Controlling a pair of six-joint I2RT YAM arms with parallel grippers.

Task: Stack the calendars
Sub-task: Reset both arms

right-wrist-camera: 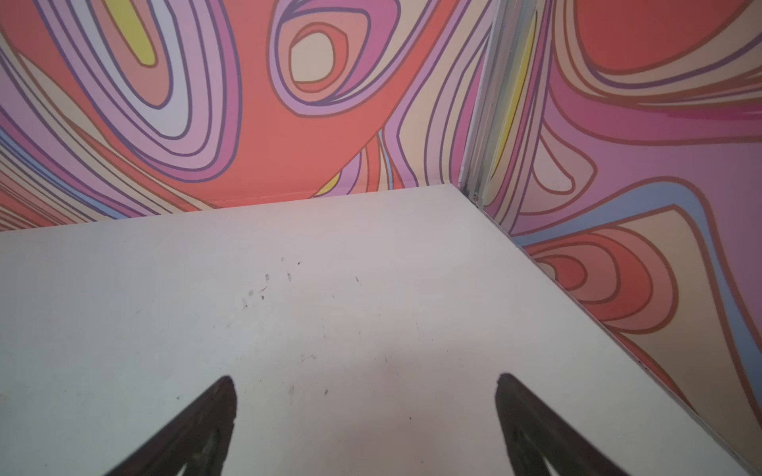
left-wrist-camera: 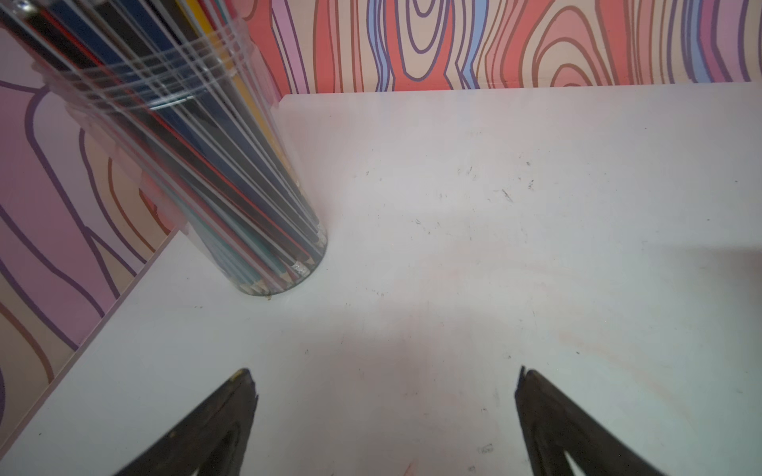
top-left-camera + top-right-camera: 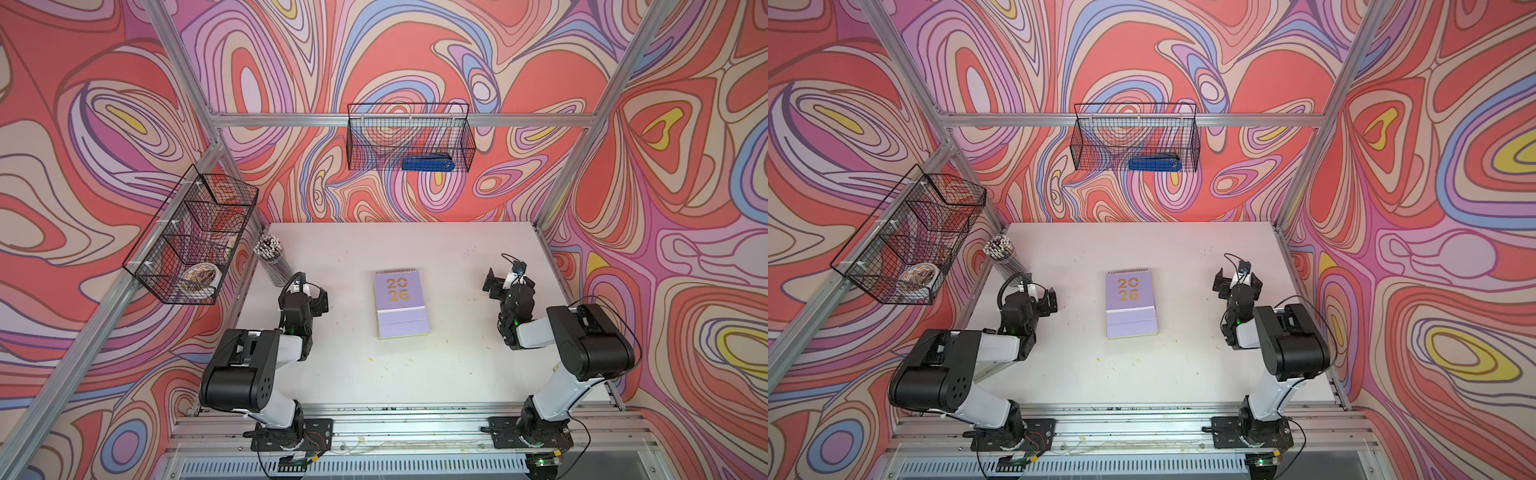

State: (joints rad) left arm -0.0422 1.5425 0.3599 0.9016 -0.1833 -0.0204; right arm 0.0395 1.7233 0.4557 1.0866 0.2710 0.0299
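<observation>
Across the enclosure, patterned walls (image 3: 83,124) and an aluminium frame (image 3: 291,120) surround a white table (image 3: 415,374). Two arms are mounted at the near edge, the left arm (image 3: 245,365) and the right arm (image 3: 590,349), each folded over its own side of the table. From the frame hang a back basket (image 3: 409,137), holding a blue object (image 3: 428,163), and a side basket (image 3: 187,237) on the left.

The calendars (image 3: 401,305) lie in one pile at the table's centre, between the arms and well apart from both. A lilac "2026" cover faces up, with its spiral toward the back wall. A yellow-green edge (image 3: 424,331) shows beneath its near right corner. How many lie underneath cannot be counted from above. No loose calendar appears elsewhere, so the stacking looks finished or close to it.

A clear cup (image 3: 272,262) of pencils (image 3: 268,245) stands toward the back left corner, near the left gripper (image 2: 383,373). That gripper is spread wide over bare table and holds nothing. The right gripper (image 1: 367,379) is likewise wide apart and empty.

Risks, as judged: the pile is loose, so an inward sweep of either arm with its jaws spread could catch a cover or spiral and shear the layers apart. A swing of the left wrist toward the wall could tip the cup and spill pencils across the table.
</observation>
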